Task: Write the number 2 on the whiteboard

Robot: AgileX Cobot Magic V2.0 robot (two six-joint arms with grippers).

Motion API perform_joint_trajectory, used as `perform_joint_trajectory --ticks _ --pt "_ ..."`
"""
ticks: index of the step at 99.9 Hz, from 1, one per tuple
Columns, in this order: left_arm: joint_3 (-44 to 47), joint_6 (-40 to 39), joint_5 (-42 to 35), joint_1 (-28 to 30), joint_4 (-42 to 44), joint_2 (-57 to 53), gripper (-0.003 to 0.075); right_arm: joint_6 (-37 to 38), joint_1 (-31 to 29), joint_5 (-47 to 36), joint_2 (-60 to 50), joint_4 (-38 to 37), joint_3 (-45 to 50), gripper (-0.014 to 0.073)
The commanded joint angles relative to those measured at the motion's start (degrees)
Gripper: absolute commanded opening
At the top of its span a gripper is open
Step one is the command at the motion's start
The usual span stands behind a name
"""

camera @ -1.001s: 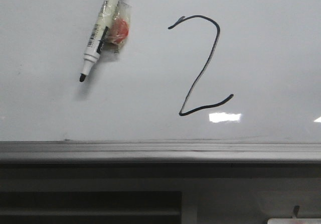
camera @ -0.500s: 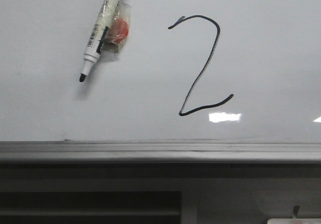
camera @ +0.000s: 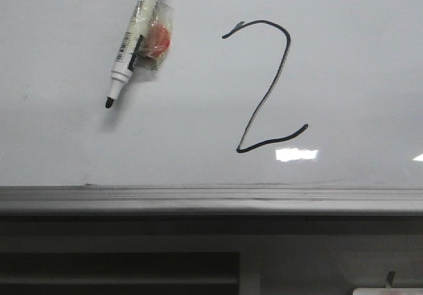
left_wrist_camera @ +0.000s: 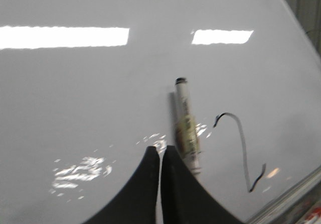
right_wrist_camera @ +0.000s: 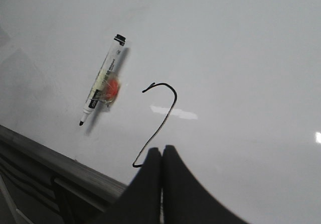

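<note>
My left end effector [left_wrist_camera: 160,156] has its two dark fingers pressed together, holding nothing. My right end effector [right_wrist_camera: 161,156] is likewise closed and empty. Both face the whiteboard [camera: 357,77]. A marker [camera: 129,43] sticks to the board, tip pointing down, with an orange-red blob [camera: 157,40] taped to it. To its right is the number 2 [camera: 264,86], drawn in black above the grey ledge [camera: 211,199].
</note>
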Motion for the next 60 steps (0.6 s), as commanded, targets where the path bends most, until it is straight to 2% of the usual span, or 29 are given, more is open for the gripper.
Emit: perform_joint_trajectory --ticks 1,11,30,46,52,60 --pt "-1.59 -1.99 -0.11 7.4 3.1 0.53 -0.002 -0.59 -0.29 -1.73 -0.35 1.81 -1.42 -0.006" --pt "-1.59 -5.1 0.01 16.56 8.76 0.2 -0.002 -0.59 -0.29 -1.73 -0.35 1.81 -1.42 -0.006" --pt "1.62 -6.3 0.87 26.89 10.17 -6.29 -0.002 -0.59 -0.29 -1.73 -0.35 1.81 -1.42 -0.006" --pt "6.41 -11.0 0.87 32.22 10.57 -11.12 -0.002 -0.59 -0.29 -1.73 -0.35 1.81 -1.42 -0.006" --pt "6.43 -11.29 4.37 33.46 10.57 -12.8 -0.002 -0.59 -0.29 -1.73 -0.35 1.81 -1.42 -0.006" --pt "6.43 -11.29 4.8 35.14 10.29 -12.83 -0.002 -0.59 -0.29 -1.73 -0.35 1.81 -1.42 -0.006"
